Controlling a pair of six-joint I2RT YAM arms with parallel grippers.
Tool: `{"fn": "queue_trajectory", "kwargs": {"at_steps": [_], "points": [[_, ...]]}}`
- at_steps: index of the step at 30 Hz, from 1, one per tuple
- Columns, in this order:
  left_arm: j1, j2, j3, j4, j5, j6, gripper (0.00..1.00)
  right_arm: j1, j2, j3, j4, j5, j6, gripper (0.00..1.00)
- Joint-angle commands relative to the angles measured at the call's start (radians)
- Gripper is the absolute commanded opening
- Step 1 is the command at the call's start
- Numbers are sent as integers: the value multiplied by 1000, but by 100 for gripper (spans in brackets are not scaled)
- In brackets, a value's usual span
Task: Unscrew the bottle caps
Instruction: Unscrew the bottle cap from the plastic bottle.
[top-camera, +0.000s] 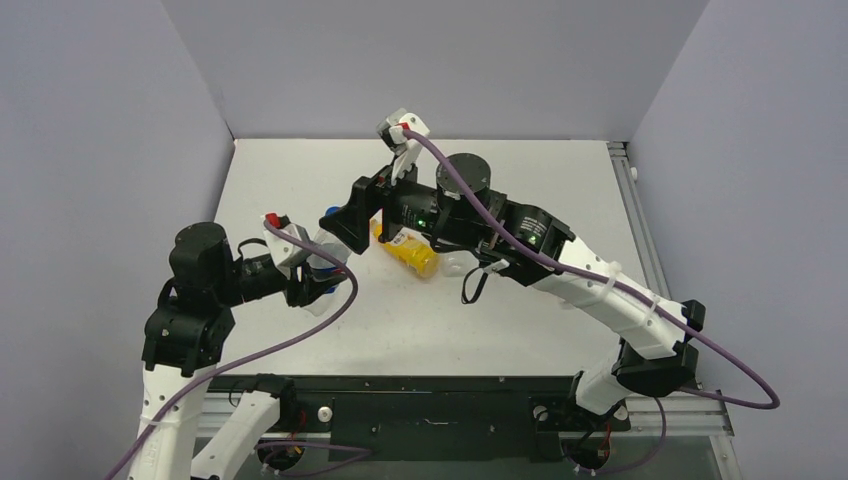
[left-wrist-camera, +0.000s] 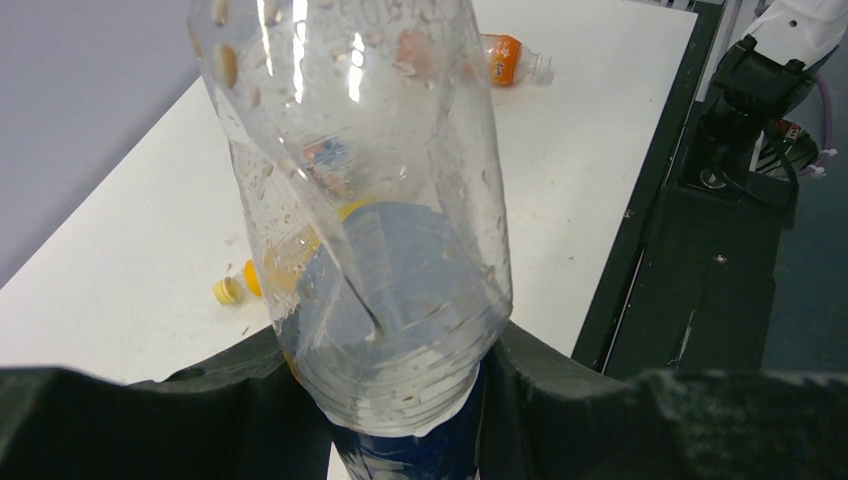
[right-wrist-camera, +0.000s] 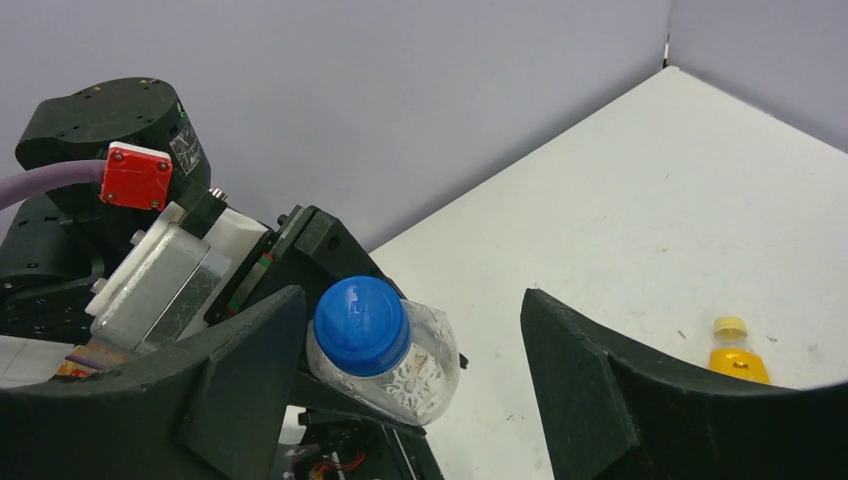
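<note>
My left gripper (left-wrist-camera: 395, 375) is shut on the lower body of a clear bottle (left-wrist-camera: 370, 200) with a blue label, holding it off the table. In the top view that gripper (top-camera: 318, 282) sits left of centre. The bottle's blue cap (right-wrist-camera: 361, 325) points at my right gripper (right-wrist-camera: 412, 310). The right gripper is open, its jaws standing on either side of the cap, with the left finger (right-wrist-camera: 250, 350) close beside it. From above, the right gripper (top-camera: 352, 215) is at the blue cap (top-camera: 331, 213). A yellow juice bottle (top-camera: 410, 255) with its yellow cap (right-wrist-camera: 730, 325) on lies on the table.
A clear bottle (left-wrist-camera: 505, 60) with an orange label lies on the table. Part of another clear bottle (top-camera: 455, 265) shows under the right arm. The black base rail (top-camera: 430, 410) runs along the near edge. Grey walls enclose the white table (top-camera: 560, 180).
</note>
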Motion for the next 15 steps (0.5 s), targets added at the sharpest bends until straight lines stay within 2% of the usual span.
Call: {"fn": "queue_trajectory", "kwargs": {"at_steps": [1, 11, 13, 15], "points": [[-10, -16, -12, 51, -33, 25, 13, 13, 7, 69, 25, -8, 29, 72], [-14, -19, -42, 140, -63, -40, 13, 15, 72, 103, 20, -8, 44, 43], [-15, -13, -43, 160, -67, -62, 12, 14, 88, 109, 9, -17, 43, 41], [-14, -8, -43, 175, -75, -76, 11, 19, 97, 112, 1, -18, 41, 43]]}}
